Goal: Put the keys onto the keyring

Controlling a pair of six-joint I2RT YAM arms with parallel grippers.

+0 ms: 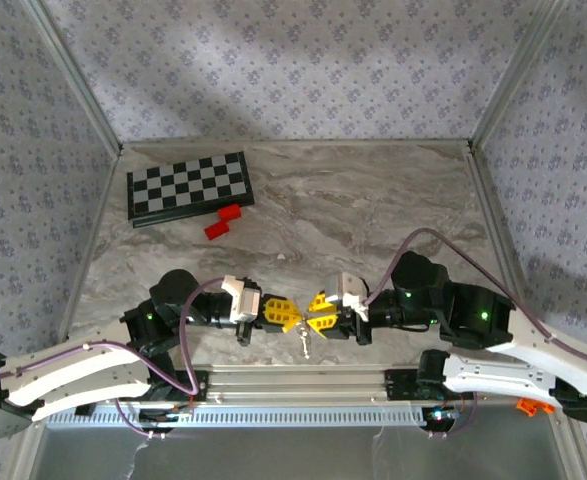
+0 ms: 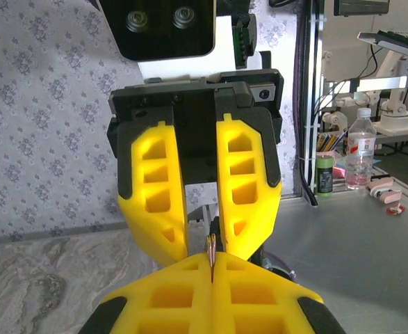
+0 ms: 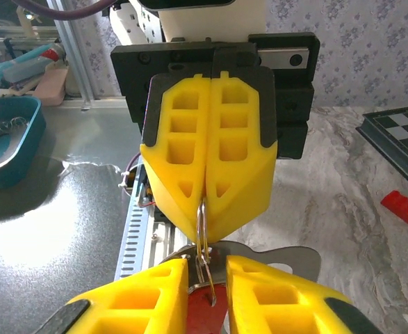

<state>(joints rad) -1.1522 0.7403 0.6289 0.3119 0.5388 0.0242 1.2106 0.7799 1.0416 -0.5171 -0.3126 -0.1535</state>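
Left gripper (image 3: 205,228) clamps a thin silvery metal keyring (image 3: 201,245); right gripper (image 3: 207,264) is closing around the keyring's free end, seemingly mid-threading; next, ease it along.

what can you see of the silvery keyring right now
The thin silvery metal wire keyring shows edge-on as a couple of close wire turns. One end is pinched in the shut yellow fingertips of the left gripper; the other reaches between the fingers of the right gripper, which are still apart. It is held clear of the table.
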